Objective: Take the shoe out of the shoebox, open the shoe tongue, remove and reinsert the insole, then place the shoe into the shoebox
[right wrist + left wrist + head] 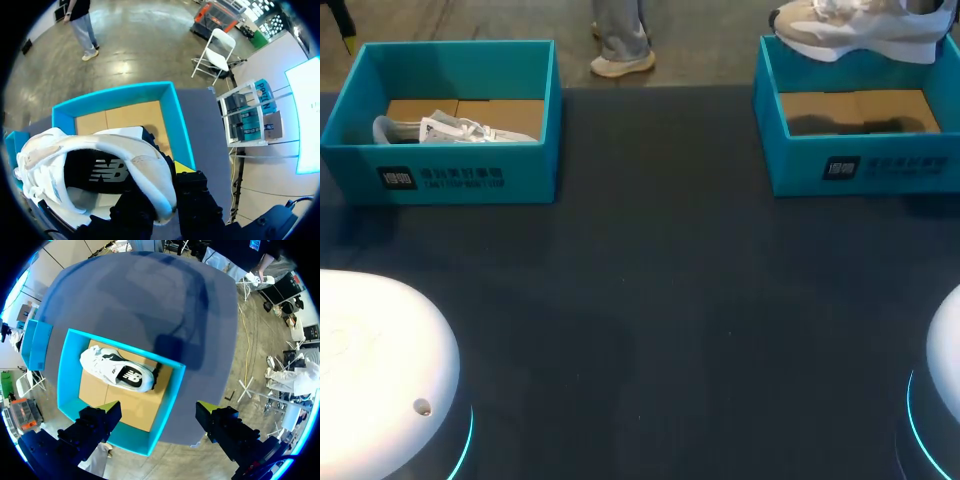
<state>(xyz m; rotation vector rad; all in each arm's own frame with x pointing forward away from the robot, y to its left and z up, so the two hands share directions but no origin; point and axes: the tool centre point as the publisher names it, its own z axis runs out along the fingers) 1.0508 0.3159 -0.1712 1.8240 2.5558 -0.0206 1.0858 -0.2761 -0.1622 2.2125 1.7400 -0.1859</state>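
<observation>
while the right gripper (165, 187) sits clenched on the shoe (90, 160), i see that shoe hoisted above the right shoebox (115, 94). r wrist cam: one black finger goes down inside the heel opening. the other, w/ its yellow tip (183, 166), presses on the outside, so the heel wall is pinched btwn them. shoe is white w/ a dark lining, opening turned toward the cam, toe end off to one side of the fingers. under it the box's brown cardboard floor shows bare. head cam agrees: shoe (865, 30) hangs in the air over the back wall of the right shoebox (880, 165), sole down, roughly level, w/ a shadow on the box floor below.

left gripper (157, 412) is released, fingers spread wide w/ nothing btwn them, hovering high over the left shoebox (69, 375). the box's far rim lies by the fingertips. inside, a second shoe (117, 371), also white, lies on the cardboard floor toward the near side of the box, opening facing up at the cam. head cam shows that second shoe (450, 130) low behind the front wall of the left shoebox (450, 175); can't tell if it's upright or tipped.

both teal boxes sit open at the far edge of the dark table (650, 300), well apart, one per side. white arm bases (380, 360) fill the near corners.
</observation>
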